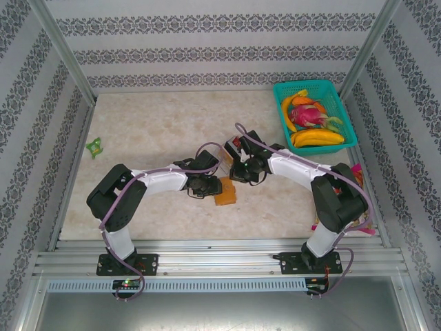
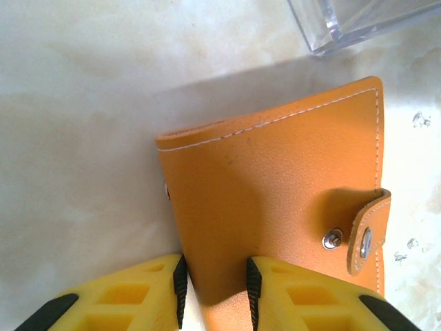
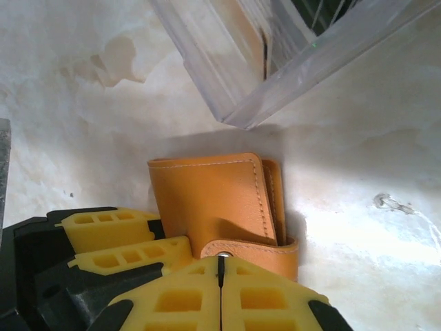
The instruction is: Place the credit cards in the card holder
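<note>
The orange-tan card holder (image 1: 225, 192) lies folded at the table's middle, between both arms. My left gripper (image 2: 216, 293) is shut on its near edge by the fold, with one yellow finger (image 2: 138, 296) outside that edge and the other on the cover. The holder's strap (image 2: 368, 238) hangs beside its bare snap stud. My right gripper (image 3: 221, 270) is shut, its tips pressed together just short of the strap (image 3: 255, 252); I cannot tell if they touch it. Pale credit cards (image 3: 251, 41) stand inside a clear plastic box (image 3: 289, 76) just beyond the holder.
A green basket (image 1: 317, 82) full of fruit stands at the back right. A small green object (image 1: 94, 146) lies at the far left. Pink items (image 1: 357, 172) sit by the right wall. The clear box (image 2: 358, 24) is only a finger's width or two from the holder.
</note>
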